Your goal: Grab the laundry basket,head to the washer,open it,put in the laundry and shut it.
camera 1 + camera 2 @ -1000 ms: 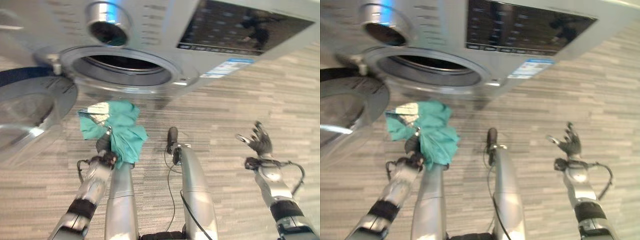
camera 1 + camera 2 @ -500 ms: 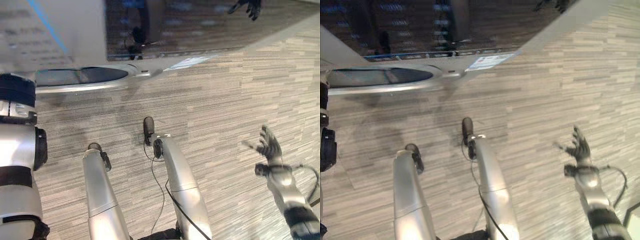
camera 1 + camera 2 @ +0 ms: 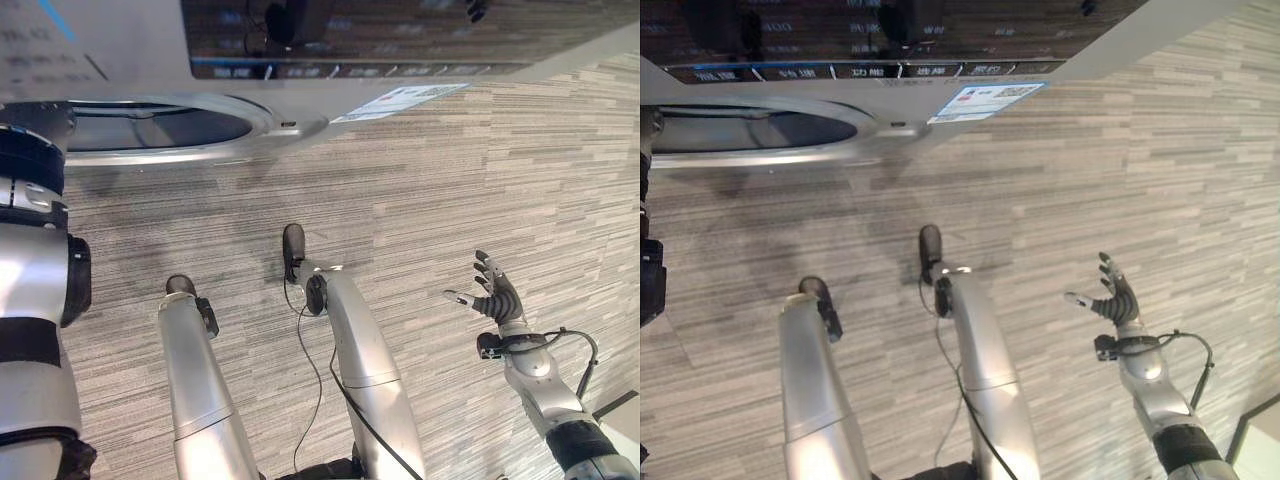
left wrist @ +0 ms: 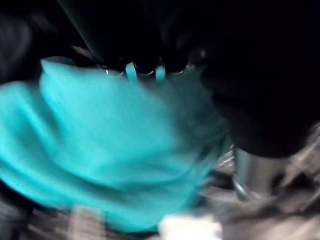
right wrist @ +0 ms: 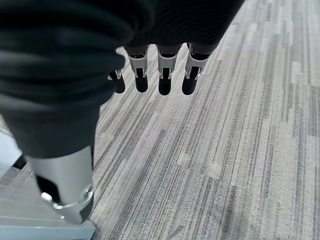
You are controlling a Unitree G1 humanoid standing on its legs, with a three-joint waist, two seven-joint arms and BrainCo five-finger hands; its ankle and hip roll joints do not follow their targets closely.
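Left arm now reaches up into the washer opening (image 3: pixel 160 128); a second ago it held the teal cloth (image 4: pixel 110 150) below the drum. Left hand's grip: cannot tell. Right hand (image 3: pixel 493 298) idle, fingers spread. Loading underway.

Laundry area: washer (image 3: pixel 200 60) on striped carpet (image 3: pixel 480 180).
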